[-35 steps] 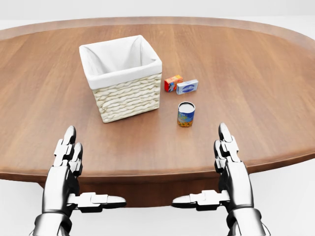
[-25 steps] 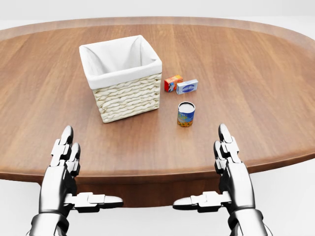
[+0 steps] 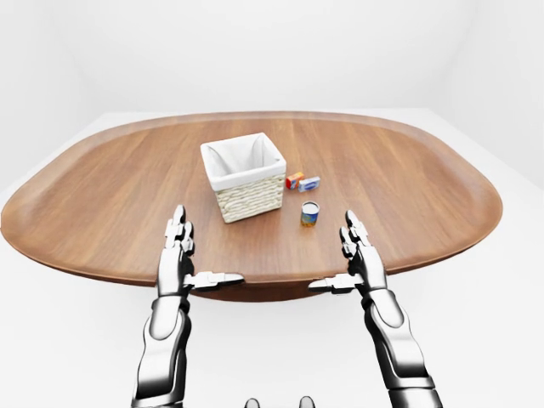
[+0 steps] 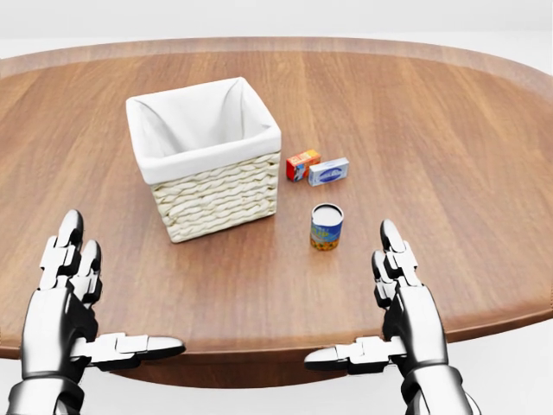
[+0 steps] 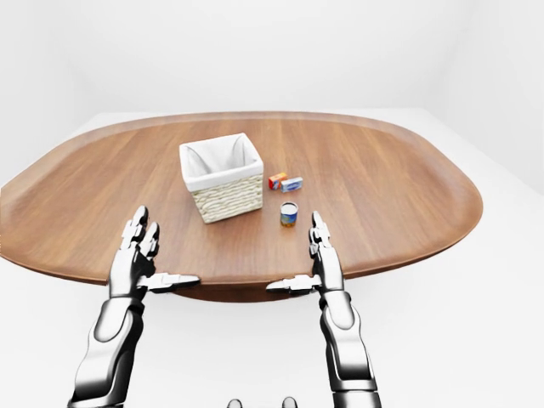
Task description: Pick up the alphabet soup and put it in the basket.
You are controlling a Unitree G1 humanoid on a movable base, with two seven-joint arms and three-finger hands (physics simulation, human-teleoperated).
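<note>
Left-eye view: a soup can (image 3: 309,213) stands upright on the tabletop (image 3: 408,187), right of a lined basket (image 3: 244,175). Head view: left robot hand (image 4: 65,303) and right robot hand (image 4: 399,298) — both spread, empty. The can looks rigid, smooth, likely slippery — grip its sides.

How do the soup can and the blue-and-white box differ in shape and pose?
The soup can is a cylinder standing upright; the blue-and-white box is flat, lying on its broad face. In the head view the can sits lower, nearer the right hand. Both rest on the table, outside the basket.
</note>
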